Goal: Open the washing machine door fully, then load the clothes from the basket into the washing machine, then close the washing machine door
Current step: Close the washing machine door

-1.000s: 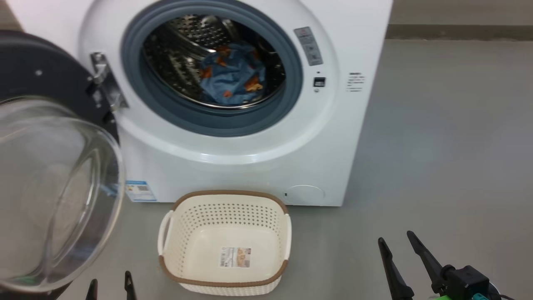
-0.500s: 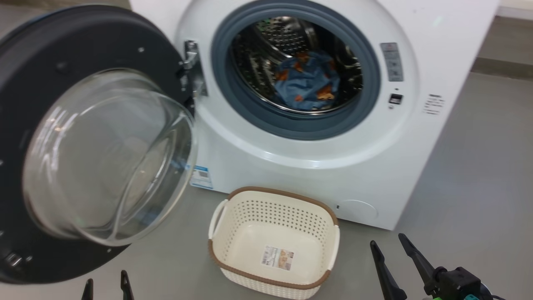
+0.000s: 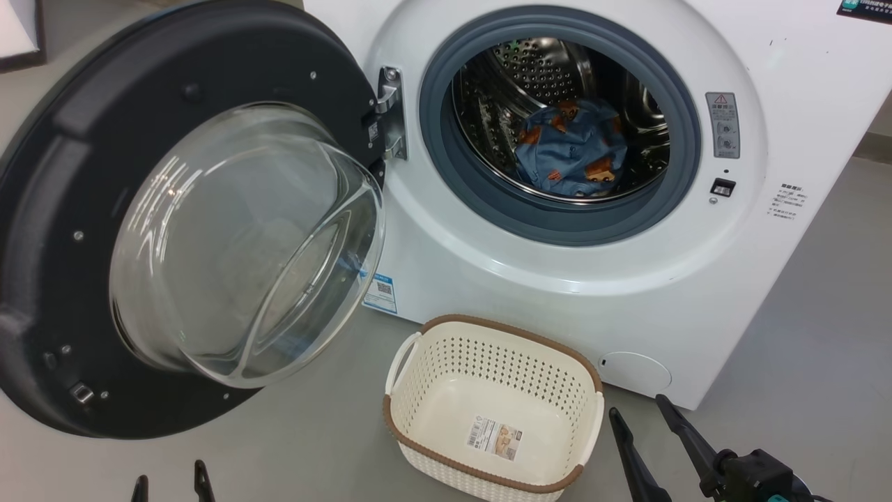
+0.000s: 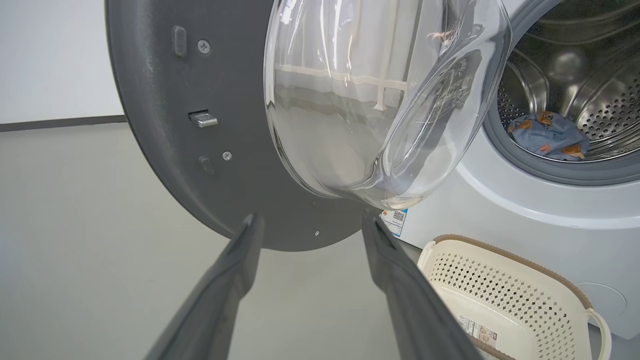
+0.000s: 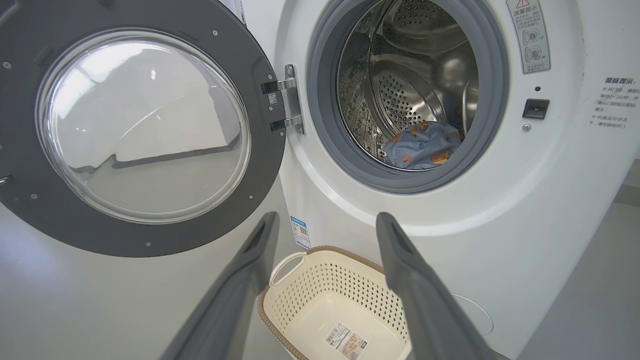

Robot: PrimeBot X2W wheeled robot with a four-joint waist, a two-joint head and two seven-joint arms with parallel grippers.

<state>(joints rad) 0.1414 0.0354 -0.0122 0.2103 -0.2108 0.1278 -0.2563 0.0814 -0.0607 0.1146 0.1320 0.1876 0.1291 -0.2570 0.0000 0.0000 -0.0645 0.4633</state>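
Note:
The white washing machine stands ahead, and its door is swung wide open to the left, glass bowl bulging toward me. Blue clothes with orange figures lie inside the steel drum, also seen as clothes and clothes. On the floor in front sits the cream basket, holding nothing but its label sticker. My left gripper is open at the lower left, below the door. My right gripper is open at the lower right, beside the basket.
Grey floor stretches to the right of the machine and in front of it. The open door takes up the space at the left. A pale wall with a dark skirting strip lies beyond the door.
The head view has shifted, so the machine, door and basket now sit further right and the door shows more fully. Both grippers stay open and low in the view.

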